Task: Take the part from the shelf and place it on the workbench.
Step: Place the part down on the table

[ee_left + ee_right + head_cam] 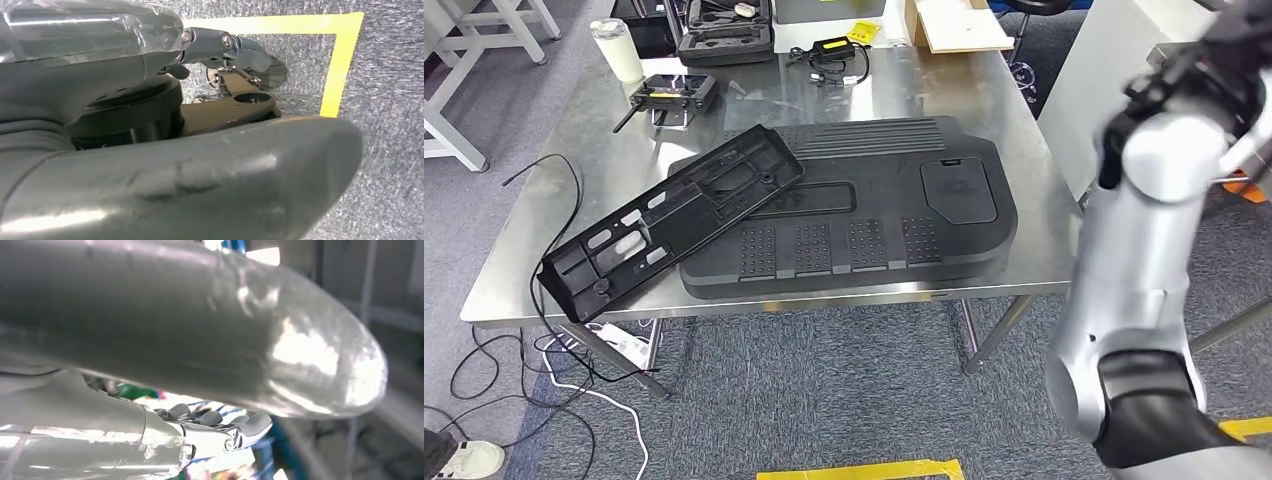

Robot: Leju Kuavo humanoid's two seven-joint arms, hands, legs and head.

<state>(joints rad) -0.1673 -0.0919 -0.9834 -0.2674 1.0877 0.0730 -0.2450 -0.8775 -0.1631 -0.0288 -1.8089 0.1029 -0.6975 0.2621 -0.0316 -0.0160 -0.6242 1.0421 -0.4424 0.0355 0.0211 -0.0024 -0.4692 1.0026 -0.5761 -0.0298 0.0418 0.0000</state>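
The step in hand looks like the reach toward the shelf: the right arm (1139, 260) is raised beside the steel surface (534, 240), stretching off to the right, where the shelf and the part to fetch cannot be made out. Two black parts already lie on the surface, a long tray (669, 215) leaning on a big ribbed panel (874, 215). The right robot hand (215, 427) shows its fingers side by side, nothing visibly held; whether it is closed I cannot tell. The left robot hand (235, 70) hangs over grey carpet beside yellow tape (340, 65), fingers curled in, empty. Next comes finding the part and gripping it firmly.
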